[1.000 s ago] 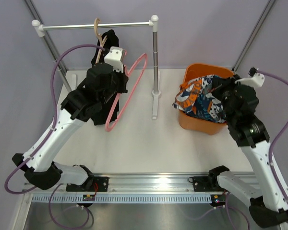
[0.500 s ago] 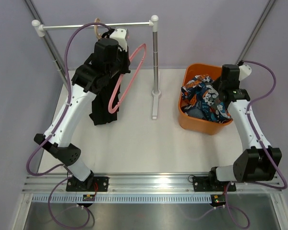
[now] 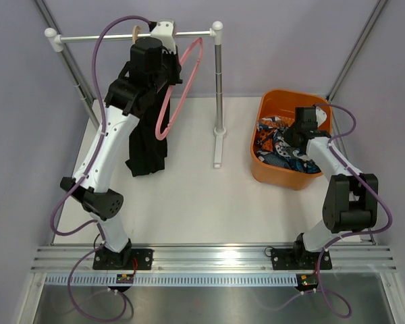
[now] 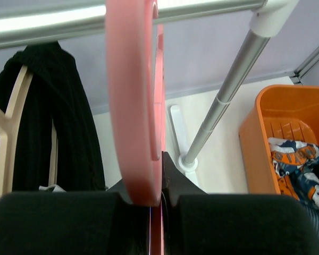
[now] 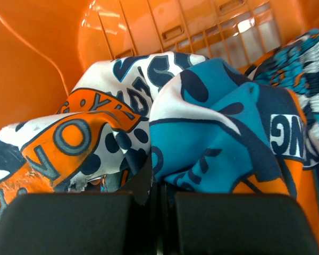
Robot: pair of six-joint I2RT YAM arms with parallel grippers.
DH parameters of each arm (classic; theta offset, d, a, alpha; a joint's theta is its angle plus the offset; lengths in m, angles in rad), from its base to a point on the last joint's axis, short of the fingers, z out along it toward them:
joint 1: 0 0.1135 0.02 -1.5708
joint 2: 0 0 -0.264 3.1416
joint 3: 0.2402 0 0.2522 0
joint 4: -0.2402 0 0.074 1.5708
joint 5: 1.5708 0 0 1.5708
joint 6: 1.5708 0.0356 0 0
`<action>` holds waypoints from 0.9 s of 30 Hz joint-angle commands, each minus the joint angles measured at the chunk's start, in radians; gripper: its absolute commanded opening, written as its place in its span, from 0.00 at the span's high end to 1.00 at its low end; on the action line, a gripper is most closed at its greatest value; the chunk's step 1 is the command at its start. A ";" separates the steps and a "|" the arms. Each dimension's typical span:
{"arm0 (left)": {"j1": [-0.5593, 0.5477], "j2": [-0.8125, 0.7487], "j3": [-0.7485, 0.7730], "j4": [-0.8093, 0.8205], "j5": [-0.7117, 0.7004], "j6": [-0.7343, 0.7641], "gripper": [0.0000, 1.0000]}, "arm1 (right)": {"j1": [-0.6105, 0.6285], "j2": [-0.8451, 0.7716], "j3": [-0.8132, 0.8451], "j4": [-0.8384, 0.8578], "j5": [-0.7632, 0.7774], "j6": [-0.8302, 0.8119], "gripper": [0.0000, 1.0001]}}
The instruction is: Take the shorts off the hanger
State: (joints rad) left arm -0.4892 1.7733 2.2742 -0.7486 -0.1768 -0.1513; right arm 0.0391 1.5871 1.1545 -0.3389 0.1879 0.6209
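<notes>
The plain black shorts (image 3: 147, 145) hang from a wooden hanger (image 3: 136, 34) at the middle of the rail (image 3: 108, 37); they also show in the left wrist view (image 4: 69, 117). My left gripper (image 3: 170, 75) is shut on a bare pink hanger (image 3: 183, 77), held high with its top close to the rail (image 4: 202, 10); its jaws (image 4: 160, 175) pinch the pink hanger (image 4: 133, 106). The patterned shorts (image 3: 280, 145) lie in the orange bin (image 3: 277, 101). My right gripper (image 3: 291, 137) is down in the bin, shut (image 5: 162, 186) on a fold of the patterned shorts (image 5: 218, 117).
The rack's upright post (image 3: 219, 81) stands on a white foot (image 3: 217, 152) between the hangers and the bin. The bin's orange wall (image 5: 32, 69) surrounds my right gripper. A slanted frame pole (image 3: 71, 64) runs behind the rack's left end.
My left arm has raised the pink hanger up and back toward the rail. My right arm has dropped with the patterned shorts deeper into the orange bin.
</notes>
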 commanded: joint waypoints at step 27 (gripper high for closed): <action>0.054 0.163 0.018 0.264 0.019 0.006 0.96 | 0.004 0.013 -0.168 0.205 -0.165 0.019 1.00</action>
State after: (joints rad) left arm -0.4400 1.9606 2.2997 -0.5438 -0.1749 -0.1436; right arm 0.0391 1.6058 0.9920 -0.1600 0.0559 0.6353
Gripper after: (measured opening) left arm 0.071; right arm 0.012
